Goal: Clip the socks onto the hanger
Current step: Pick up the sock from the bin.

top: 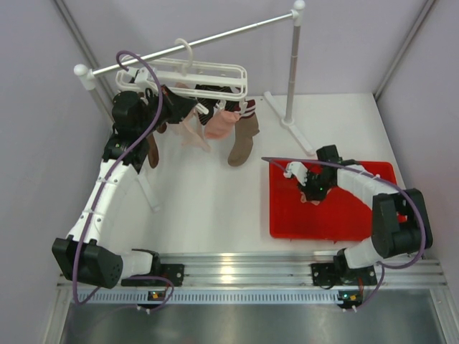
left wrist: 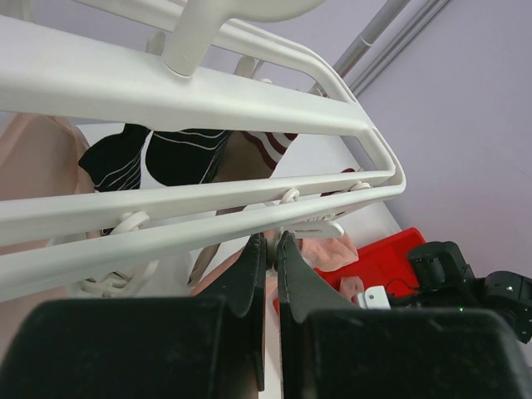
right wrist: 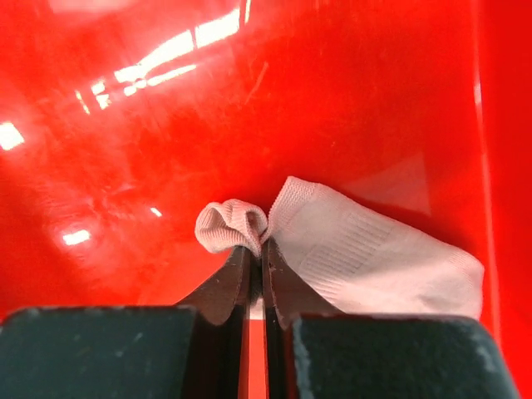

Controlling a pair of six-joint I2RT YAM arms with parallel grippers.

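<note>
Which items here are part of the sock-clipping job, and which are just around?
Job: hanger; hung socks; pale sock, pinched by the right gripper; left gripper, shut, by the hanger.
Just around: rail on poles, carrying the hanger; red tray under the pale sock.

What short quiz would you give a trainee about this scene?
1. True or false: the right pincer pinches a pale pink sock in the red tray.
2. The white hanger hangs from: A the rail, B the red tray, C the right pincer.
3. Fill in: the left pincer is ___ (open or shut).
Key: 1 true; 2 A; 3 shut.
</note>
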